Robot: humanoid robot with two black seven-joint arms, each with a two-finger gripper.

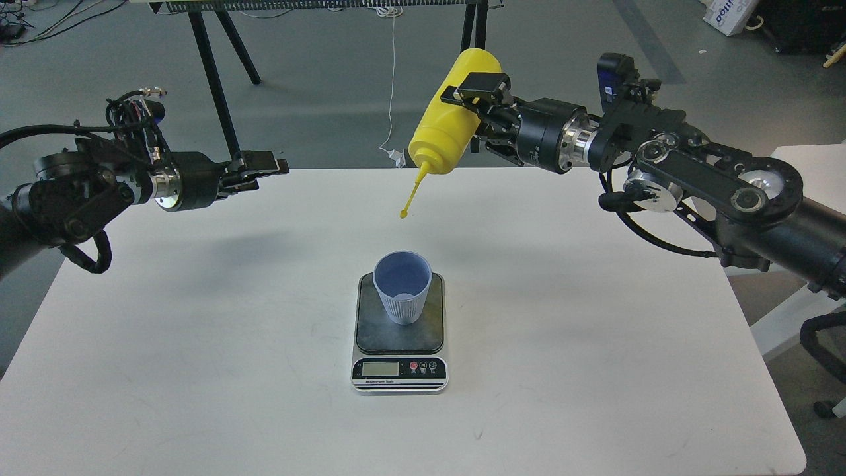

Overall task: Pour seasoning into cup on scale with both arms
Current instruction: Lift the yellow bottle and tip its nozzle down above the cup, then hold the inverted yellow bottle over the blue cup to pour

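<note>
The right pincer (pixel 477 99) clamps the yellow plastic squeeze bottle (pixel 449 119), tilted nozzle-down above the ribbed light-blue plastic cup (pixel 402 287) on the flat grey kitchen scale (pixel 400 344); the left pincer (pixel 261 169), fingers together, holds nothing.

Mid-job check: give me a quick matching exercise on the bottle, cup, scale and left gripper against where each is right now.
Things:
1. yellow bottle
2. blue cup
3. scale
4. left gripper

States:
A. flat on the white table
B. holding nothing, above the table's far left edge
C. tilted nozzle-down in the right gripper
D. upright on the dark platform

Pairs: 1-C, 2-D, 3-A, 4-B
</note>
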